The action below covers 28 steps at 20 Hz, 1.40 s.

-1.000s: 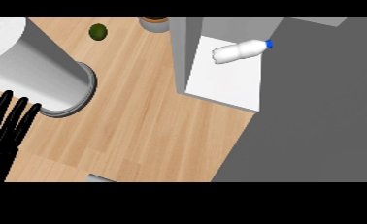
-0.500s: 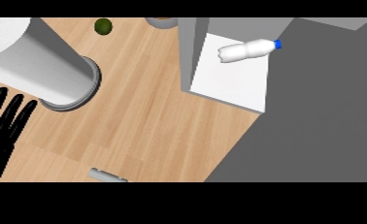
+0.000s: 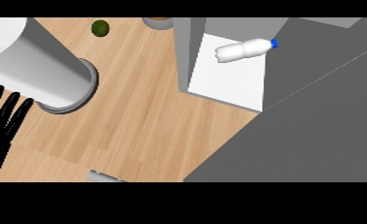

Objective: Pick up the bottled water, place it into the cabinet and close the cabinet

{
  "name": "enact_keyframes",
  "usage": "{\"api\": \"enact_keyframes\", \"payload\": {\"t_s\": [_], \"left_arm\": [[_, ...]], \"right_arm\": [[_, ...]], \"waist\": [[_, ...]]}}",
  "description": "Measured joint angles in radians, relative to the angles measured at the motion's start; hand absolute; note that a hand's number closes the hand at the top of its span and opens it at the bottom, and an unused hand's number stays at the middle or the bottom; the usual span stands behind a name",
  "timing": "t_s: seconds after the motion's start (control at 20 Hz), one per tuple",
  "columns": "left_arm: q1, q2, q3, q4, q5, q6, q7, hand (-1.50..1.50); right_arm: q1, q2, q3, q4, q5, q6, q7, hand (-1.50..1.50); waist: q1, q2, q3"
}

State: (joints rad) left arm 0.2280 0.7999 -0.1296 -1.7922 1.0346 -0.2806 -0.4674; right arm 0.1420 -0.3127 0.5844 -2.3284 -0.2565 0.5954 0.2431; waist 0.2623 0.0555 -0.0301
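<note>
One left hand (image 3: 13,116) hangs open at the left edge, fingers straight, well apart from the bottled water (image 3: 243,50).

No text, label, brand, number or sign can be read anywhere. The bottle (image 3: 244,50), lying on its side on the white shelf (image 3: 229,80), is plain white with a blue cap and shows no print. The shelf itself, the wooden table (image 3: 143,116) beside it and the grey wall next to the bottle are all unmarked.
</note>
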Motion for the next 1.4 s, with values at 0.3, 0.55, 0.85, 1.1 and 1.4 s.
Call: {"api": "enact_keyframes", "payload": {"t_s": [0.3,0.55,0.85,1.1,1.4], "left_arm": [[-0.002,0.002,0.008,0.018,0.007,-0.002,0.005,-1.5],[0.0,0.003,0.013,0.028,0.016,-0.007,0.009,-1.5],[0.006,-0.001,0.018,0.046,0.021,-0.02,0.005,-1.5],[0.012,-0.002,0.03,0.066,0.026,-0.036,0.0,-1.5],[0.022,-0.002,0.04,0.082,0.027,-0.053,-0.005,-1.5]], "right_arm": [[-0.182,0.036,-0.058,0.111,0.003,-0.014,0.112,1.5],[-0.33,0.1,-0.086,0.226,0.0,-0.049,0.201,1.5],[-0.538,0.224,-0.135,0.443,0.03,-0.161,0.323,1.5],[-0.737,0.273,-0.198,0.656,0.068,-0.29,0.355,1.5],[-0.92,0.305,-0.255,0.868,0.096,-0.466,0.333,1.5]], "waist": [[-0.012,-0.007,0.004],[-0.018,-0.013,0.009],[-0.031,-0.018,0.016],[-0.047,-0.016,0.023],[-0.063,-0.021,0.027]]}}
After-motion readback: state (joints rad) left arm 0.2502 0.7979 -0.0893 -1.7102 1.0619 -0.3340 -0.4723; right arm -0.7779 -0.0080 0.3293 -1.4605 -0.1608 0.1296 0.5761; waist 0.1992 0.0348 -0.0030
